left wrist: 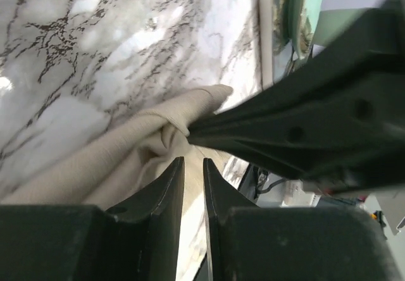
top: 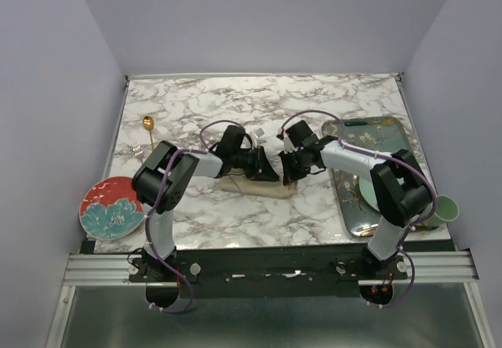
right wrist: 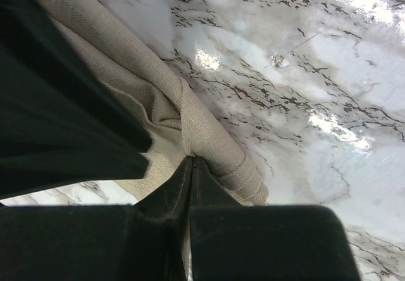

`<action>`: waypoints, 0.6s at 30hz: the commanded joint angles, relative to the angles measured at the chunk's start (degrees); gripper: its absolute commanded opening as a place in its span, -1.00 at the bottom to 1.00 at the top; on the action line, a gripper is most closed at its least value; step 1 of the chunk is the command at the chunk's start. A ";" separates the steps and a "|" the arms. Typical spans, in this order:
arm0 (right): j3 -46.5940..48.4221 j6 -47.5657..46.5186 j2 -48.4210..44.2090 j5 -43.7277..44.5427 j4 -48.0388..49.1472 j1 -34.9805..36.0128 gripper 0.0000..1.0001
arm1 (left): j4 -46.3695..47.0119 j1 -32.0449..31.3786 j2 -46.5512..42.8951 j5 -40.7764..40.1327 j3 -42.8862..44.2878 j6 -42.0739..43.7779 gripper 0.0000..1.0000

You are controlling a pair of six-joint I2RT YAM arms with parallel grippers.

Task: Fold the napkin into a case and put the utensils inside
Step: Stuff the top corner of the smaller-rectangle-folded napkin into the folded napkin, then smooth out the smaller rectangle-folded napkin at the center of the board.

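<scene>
The beige napkin (top: 259,185) lies rolled and bunched into a narrow strip at the table's middle, under both grippers. My left gripper (top: 269,172) is low over its right part. In the left wrist view the left gripper (left wrist: 193,162) stands open by a narrow gap, its tips beside the napkin (left wrist: 126,148). My right gripper (top: 289,172) faces it from the right. In the right wrist view the right gripper (right wrist: 192,159) is shut, tips pinching a crease of the napkin (right wrist: 190,123). A gold spoon (top: 147,123) lies far left at the back.
A red flowered plate (top: 112,207) sits at the front left corner. A patterned tray (top: 376,140) with a pale green plate (top: 365,193) stands on the right, a green cup (top: 444,208) beside it. The two grippers nearly touch.
</scene>
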 commanded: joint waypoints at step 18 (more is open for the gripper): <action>4.53 -5.13 6.65 3.84 -8.41 0.16 -0.83 | -15.35 11.77 -3.32 3.03 -1.10 15.29 -0.49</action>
